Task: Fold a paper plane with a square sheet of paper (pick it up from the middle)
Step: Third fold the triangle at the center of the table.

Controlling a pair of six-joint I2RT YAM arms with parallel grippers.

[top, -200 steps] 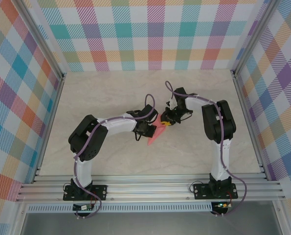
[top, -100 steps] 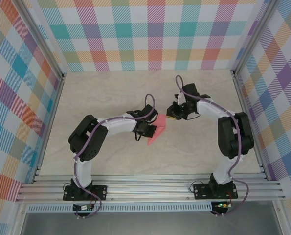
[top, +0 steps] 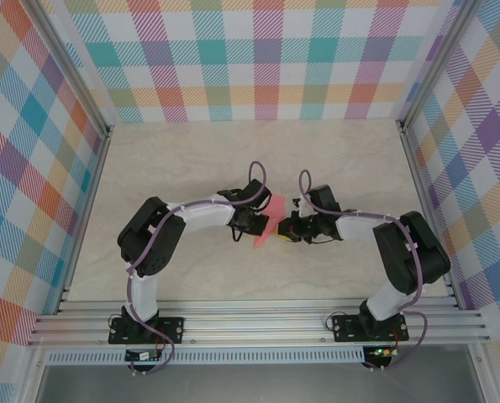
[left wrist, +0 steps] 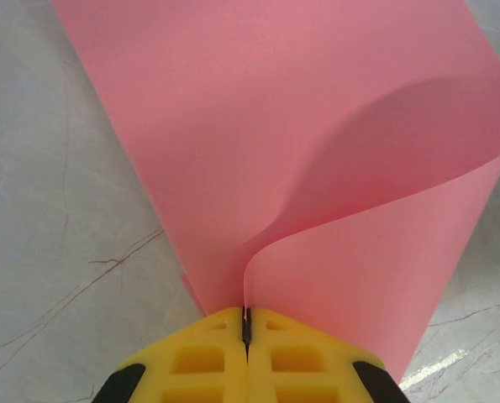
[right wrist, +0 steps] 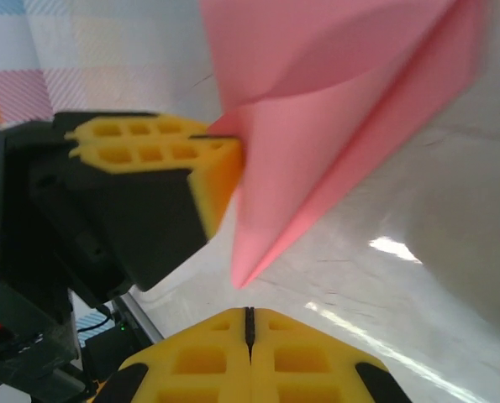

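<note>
The paper (top: 268,225) rested on the bench (top: 191,159) near its middle, only partly folded. In the left wrist view one half curled over the other in a soft loop that was not yet pressed into a crease. From overhead it showed as a narrow slanted shape with its lower tip pointing near and left. The left pincer (left wrist: 246,323) was clamped fully shut on the paper's edge where the layers met, holding it down from the left side. The change lay with the right arm. A second earlier its pincer was against the far right corner of the paper, and half a second earlier it had drawn off to the far right, clear of the paper. Now it had swung nearer and stood just right of the paper's lower part. Over that time the right pincer (right wrist: 250,315) had gone from slightly parted to fully shut, and its own wrist view showed nothing between its fingers, with the paper's pointed tip resting on the bench just beyond them, apart. The right side had therefore let go and come back lower down, closed and empty. It looked to be lining up to press along the fold rather than to grab, which left the only hold with the left pincer.
</note>
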